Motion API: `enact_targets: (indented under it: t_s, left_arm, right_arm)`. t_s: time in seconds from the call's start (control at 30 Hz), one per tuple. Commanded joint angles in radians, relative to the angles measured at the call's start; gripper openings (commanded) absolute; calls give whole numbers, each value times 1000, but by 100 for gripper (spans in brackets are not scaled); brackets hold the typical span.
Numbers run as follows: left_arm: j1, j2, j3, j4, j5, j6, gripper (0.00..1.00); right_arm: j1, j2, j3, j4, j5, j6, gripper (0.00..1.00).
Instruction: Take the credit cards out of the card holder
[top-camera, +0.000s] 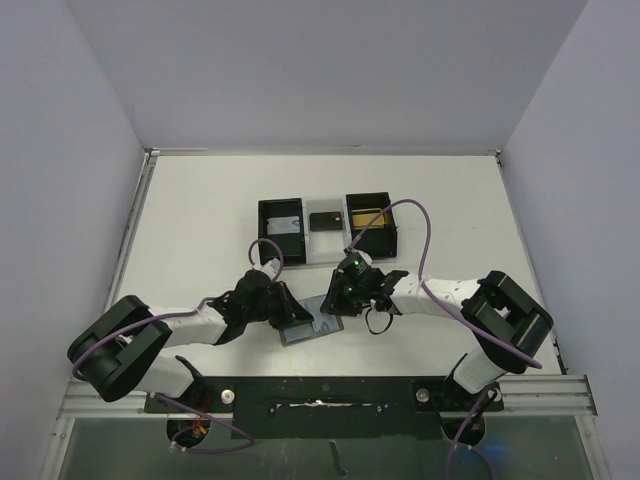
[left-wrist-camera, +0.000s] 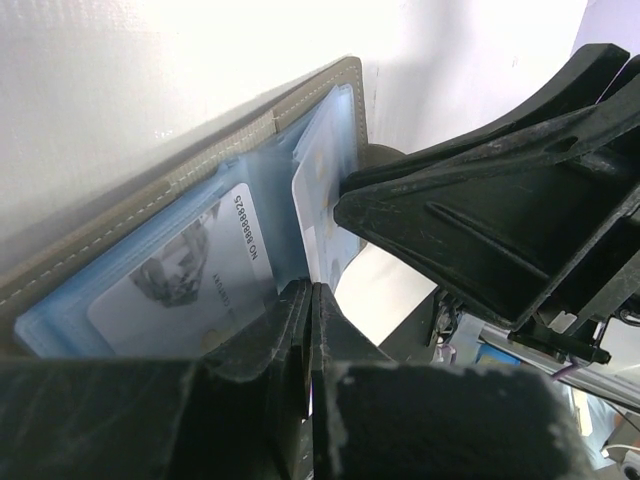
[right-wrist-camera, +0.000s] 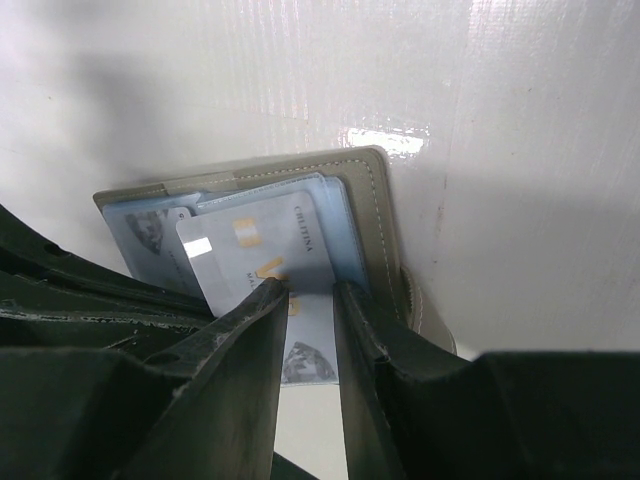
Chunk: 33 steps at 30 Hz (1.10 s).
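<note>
The grey card holder (top-camera: 305, 331) lies open on the white table between my two grippers. In the left wrist view its grey stitched edge (left-wrist-camera: 200, 150) frames blue pockets, with one credit card (left-wrist-camera: 180, 280) still inside the left pocket. A second credit card (right-wrist-camera: 260, 240) sticks partway out of the right pocket and also shows in the left wrist view (left-wrist-camera: 318, 200). My right gripper (right-wrist-camera: 310, 290) is slightly open, its fingertips resting on this card. My left gripper (left-wrist-camera: 310, 295) is shut, its tips at the edge of the partly pulled-out card. In the top view the left gripper (top-camera: 290, 312) and right gripper (top-camera: 335, 300) crowd over the holder.
A black three-compartment tray (top-camera: 300, 238) stands behind the grippers; its left part holds a pale card-like thing and its right part something yellow. Grey walls close in the table's far and side edges. The right arm's purple cable (top-camera: 425, 250) loops above the table.
</note>
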Motion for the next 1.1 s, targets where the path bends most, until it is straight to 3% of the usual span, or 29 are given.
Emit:
enact_targets:
  t_s: [0.0,0.37,0.8,1.07]
  left_arm:
    - [6,-50,2,15,-4,18,0]
    - [18,-120,-52,-57,-19,33,0]
    - [24,-61,-12,1,4,7,0]
    - [24,-81,-18,-26,-6,15,0]
  right_arm:
    - [-3,46,-13,-85,49,-11,28]
    - [-3,40,-13,-86,47,-14,28]
    - [-2,-98,20,9,-5,-138,34]
    - [7,-26,51,30,-57,-154,35]
